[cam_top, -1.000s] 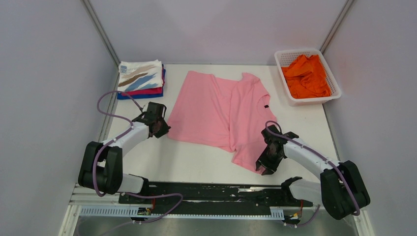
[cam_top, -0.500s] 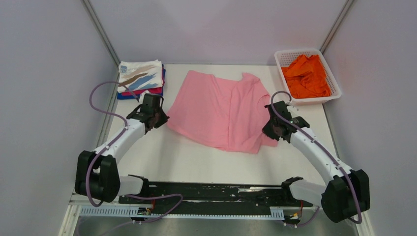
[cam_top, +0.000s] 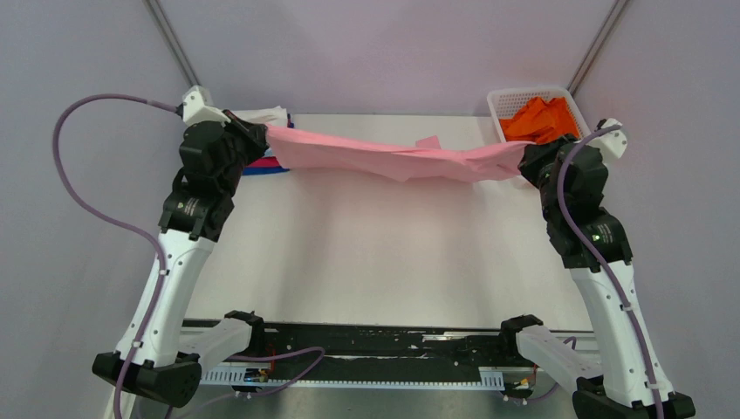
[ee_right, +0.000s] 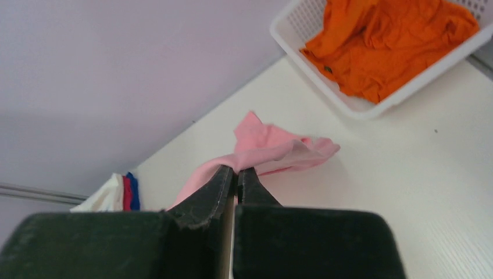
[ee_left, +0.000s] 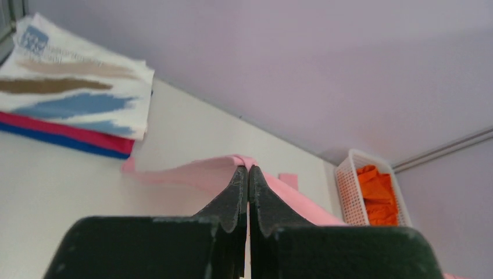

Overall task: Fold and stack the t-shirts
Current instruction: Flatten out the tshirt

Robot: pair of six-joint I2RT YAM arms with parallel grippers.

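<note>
A light pink t-shirt [cam_top: 397, 157] hangs stretched in the air across the far half of the table, held at both ends. My left gripper [cam_top: 262, 138] is shut on its left end [ee_left: 215, 171], and my right gripper [cam_top: 524, 161] is shut on its right end [ee_right: 273, 148]. A folded stack with a white streak-print t-shirt [ee_left: 70, 96] over magenta and blue ones lies at the far left corner, partly hidden behind my left arm in the top view. An orange t-shirt [cam_top: 543, 118] lies crumpled in the white basket [cam_top: 510, 98].
The white lattice basket [ee_right: 354, 107] stands at the far right corner, close behind my right gripper. Lilac walls enclose the table on three sides. Both arms stand tall at the table's left and right edges.
Both arms have risen and swung outward toward the far corners, lifting the pink t-shirt off the table and pulling it taut between them. The right gripper closed on the shirt's edge.
</note>
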